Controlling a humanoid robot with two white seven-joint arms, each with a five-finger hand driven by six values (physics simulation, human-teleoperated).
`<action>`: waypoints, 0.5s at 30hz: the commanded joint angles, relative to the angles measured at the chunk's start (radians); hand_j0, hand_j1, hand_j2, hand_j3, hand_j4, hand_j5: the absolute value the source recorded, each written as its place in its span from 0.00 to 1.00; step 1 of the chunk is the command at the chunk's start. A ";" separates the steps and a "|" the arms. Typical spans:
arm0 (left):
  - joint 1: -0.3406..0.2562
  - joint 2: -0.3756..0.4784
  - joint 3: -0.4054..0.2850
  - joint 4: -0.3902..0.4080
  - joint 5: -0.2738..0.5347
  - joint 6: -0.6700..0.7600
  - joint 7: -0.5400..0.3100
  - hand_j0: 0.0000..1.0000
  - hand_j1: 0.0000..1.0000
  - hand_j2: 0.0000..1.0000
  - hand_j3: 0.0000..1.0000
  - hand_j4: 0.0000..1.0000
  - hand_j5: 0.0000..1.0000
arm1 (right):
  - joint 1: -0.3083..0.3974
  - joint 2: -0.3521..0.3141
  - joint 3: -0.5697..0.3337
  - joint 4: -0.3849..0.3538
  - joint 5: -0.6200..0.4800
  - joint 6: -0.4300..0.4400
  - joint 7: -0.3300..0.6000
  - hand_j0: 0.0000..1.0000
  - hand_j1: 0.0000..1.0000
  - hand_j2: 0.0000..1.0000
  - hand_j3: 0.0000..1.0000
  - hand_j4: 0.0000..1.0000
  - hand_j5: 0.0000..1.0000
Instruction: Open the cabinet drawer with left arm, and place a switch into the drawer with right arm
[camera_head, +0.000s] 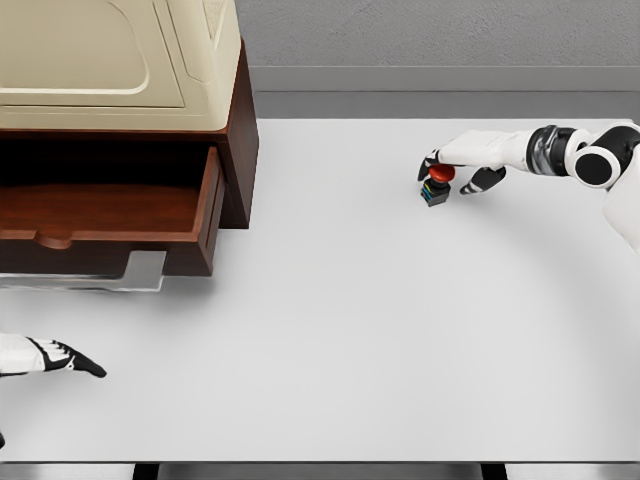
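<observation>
now i see my right hand (452, 175) at upper right, fingers curled around the switch (436, 187) on the table (350, 330); drawer (110, 215) open upper left; left hand (60, 358) relaxed, empty, lower left.

Cabinet (120, 110) at table's (350, 330) far left, drawer (110, 215) pulled out toward the front. Switch (436, 186) on table at far right, well apart from drawer. Right hand (465, 165) over the switch, touching it. Left hand (50, 357) near left, in front of the drawer.
</observation>
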 joint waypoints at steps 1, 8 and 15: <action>0.001 -0.033 0.020 0.000 -0.013 0.002 -0.002 1.00 1.00 1.00 1.00 1.00 1.00 | 0.000 0.000 -0.001 0.005 -0.001 0.000 0.002 0.64 0.64 0.64 0.64 0.64 0.64; -0.007 -0.083 0.040 -0.002 -0.030 0.002 -0.020 1.00 1.00 1.00 1.00 1.00 1.00 | 0.000 0.003 -0.001 0.005 -0.004 0.000 0.002 0.58 0.58 0.58 0.58 0.58 0.58; -0.005 -0.099 0.075 0.000 -0.057 0.002 -0.023 1.00 1.00 1.00 1.00 1.00 1.00 | 0.000 0.007 -0.002 0.006 -0.004 0.000 0.002 0.51 0.51 0.51 0.51 0.51 0.51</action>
